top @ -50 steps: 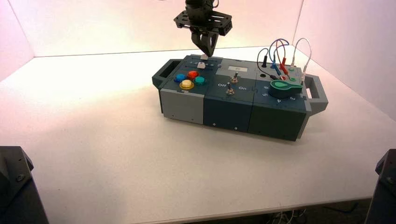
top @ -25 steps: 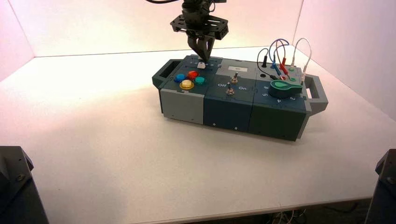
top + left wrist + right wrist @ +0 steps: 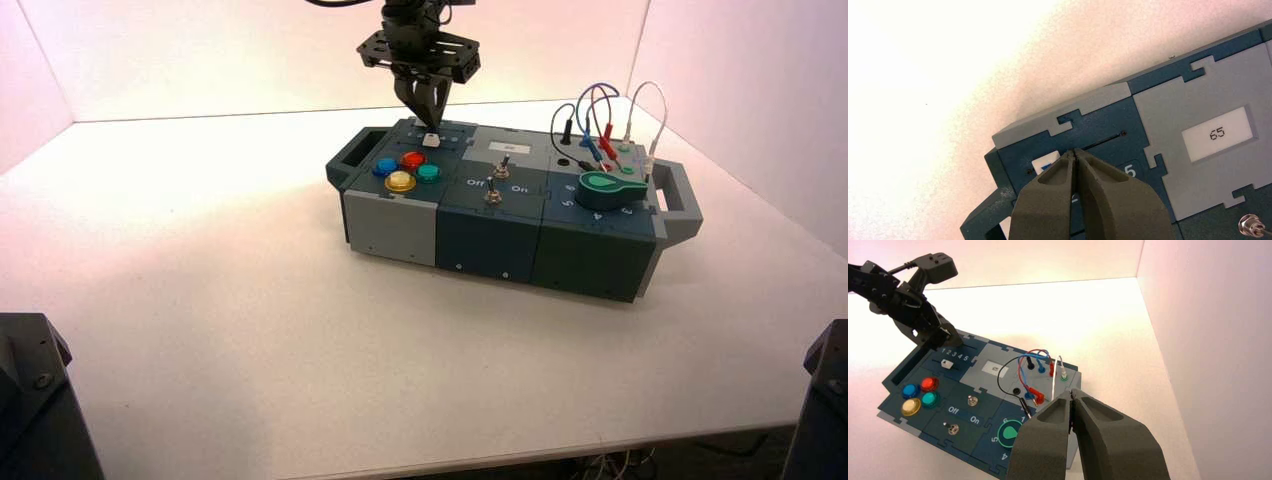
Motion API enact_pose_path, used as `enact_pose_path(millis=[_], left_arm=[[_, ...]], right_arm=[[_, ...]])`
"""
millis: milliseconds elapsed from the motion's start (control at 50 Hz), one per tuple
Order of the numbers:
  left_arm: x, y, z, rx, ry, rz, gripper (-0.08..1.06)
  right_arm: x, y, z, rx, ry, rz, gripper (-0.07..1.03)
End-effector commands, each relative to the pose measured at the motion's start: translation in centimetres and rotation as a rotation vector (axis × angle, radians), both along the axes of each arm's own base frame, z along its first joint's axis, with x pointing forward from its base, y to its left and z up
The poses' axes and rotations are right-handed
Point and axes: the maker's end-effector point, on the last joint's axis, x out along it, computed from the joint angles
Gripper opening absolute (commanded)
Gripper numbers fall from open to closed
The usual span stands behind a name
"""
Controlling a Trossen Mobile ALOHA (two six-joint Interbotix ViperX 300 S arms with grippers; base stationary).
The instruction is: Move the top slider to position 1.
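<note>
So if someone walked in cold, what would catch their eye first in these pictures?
Probably the left end effector, fingers shut, poised over the slider tracks at the far left corner of the box. Next, the bright cluster of blue, red, yellow and teal buttons on the box's left end, and the loops of coloured wires above the green knob on its right.

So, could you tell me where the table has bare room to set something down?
The white table lies bare in front of the box and to its left. It is crowded above the box's far left corner, where the left gripper hangs.
</note>
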Motion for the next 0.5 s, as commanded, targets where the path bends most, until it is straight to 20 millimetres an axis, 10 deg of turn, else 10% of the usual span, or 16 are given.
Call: enact_pose_path(millis=[20,500], left_arm=[[1.4,0.5,2.6,-0.027,-0.053,0.013,-0.03],[2.1,2.1,2.8,-0.026,-0.055,0.045,-0.03]], right_arm=[[0.4,0.1,1.0,0.005,-0.023,0.002,-0.02],[0.4,0.1,1.0,0.005,-0.023,0.002,-0.02]])
